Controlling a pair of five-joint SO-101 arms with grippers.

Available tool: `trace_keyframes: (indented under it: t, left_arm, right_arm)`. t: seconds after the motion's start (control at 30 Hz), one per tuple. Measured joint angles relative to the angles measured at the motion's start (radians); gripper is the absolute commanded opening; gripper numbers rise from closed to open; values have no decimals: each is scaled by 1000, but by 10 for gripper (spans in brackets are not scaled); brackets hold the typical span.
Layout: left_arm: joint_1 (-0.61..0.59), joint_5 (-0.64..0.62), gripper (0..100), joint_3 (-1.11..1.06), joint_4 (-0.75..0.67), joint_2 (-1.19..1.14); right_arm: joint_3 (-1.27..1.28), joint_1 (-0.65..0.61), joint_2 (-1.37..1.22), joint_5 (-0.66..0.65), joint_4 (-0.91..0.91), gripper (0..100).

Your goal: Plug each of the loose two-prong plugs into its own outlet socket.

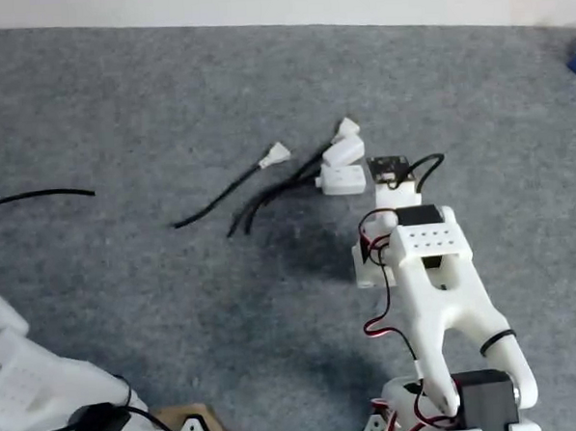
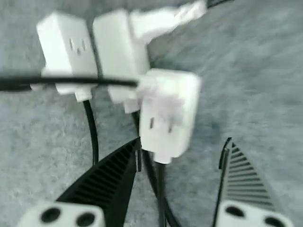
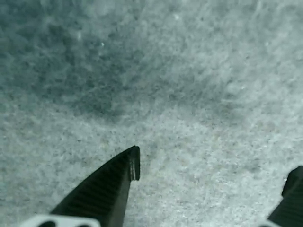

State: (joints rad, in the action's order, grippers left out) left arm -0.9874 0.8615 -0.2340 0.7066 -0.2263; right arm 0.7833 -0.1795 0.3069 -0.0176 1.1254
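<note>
The left hand [image 2: 182, 144] is seen spread wide with nothing pinched. Its black ribbed fingers [image 2: 111, 175] are set either side of the nearest socket block [image 2: 168, 113], close in, though contact cannot be made out. Two slots are shown on that block's face, and black cords [image 2: 158, 189] are run from beneath it, back between the fingers.

Just beyond, a middle socket block [image 2: 116, 47] and a far socket block [image 2: 66, 45] are lined up side by side, with a thin black cable [image 2: 71, 82] stretched across in front of them. A blurred white plug-shaped piece [image 2: 163, 19] is caught against the middle block; whether it is seated cannot be told.

In the high view, the right arm [image 1: 431, 266] is placed at the right of the frame, and the white blocks are gathered just above it, right of centre. A loose plug [image 1: 275, 156] is laid left of them, apart, on the grey desk [image 1: 118, 99], with its black lead [image 1: 210, 205] trailed toward the lower left. A second black cable [image 1: 45, 195] is laid in from the left edge.

The right hand [image 3: 215, 161] is spread too, nothing held, over bare grey surface. The left arm [image 1: 36, 393] is seen in the lower left corner.
</note>
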Motion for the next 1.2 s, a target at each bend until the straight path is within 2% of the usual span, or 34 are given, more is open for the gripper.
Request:
trace_keyframes:
  t: [0.27, 0.47, 0.53, 0.63, 0.73, 0.8, 0.93, 1.03, 1.2]
  left_arm:
    - [227, 0, 277, 0, 298, 282]
    - [483, -5, 277, -44, 376, 445]
    - [580, -52, 277, -55, 376, 473]
    - [730, -244, 277, -55, 316, 462]
    - [864, -463, 277, -54, 206, 382]
    - [954, -528, 277, -29, 163, 293]
    - [1132, -554, 277, 130, 143, 63]
    - [1221, -559, 277, 308, 150, -112]
    - [1283, -559, 277, 677, 302, -394]
  right_arm:
    - [0, 0, 0, 0, 0, 443]
    - [0, 0, 0, 0, 0, 443]
    - [0, 0, 0, 0, 0, 443]
    - [0, 12, 0, 14, 0, 443]
    - [-18, 109, 2, 37, 2, 443]
    - [-64, 212, 37, 44, 31, 443]
    - [-196, 431, 176, 46, 133, 443]
    - [-232, 537, 315, 46, 203, 443]
    - [-57, 577, 508, 18, 160, 443]
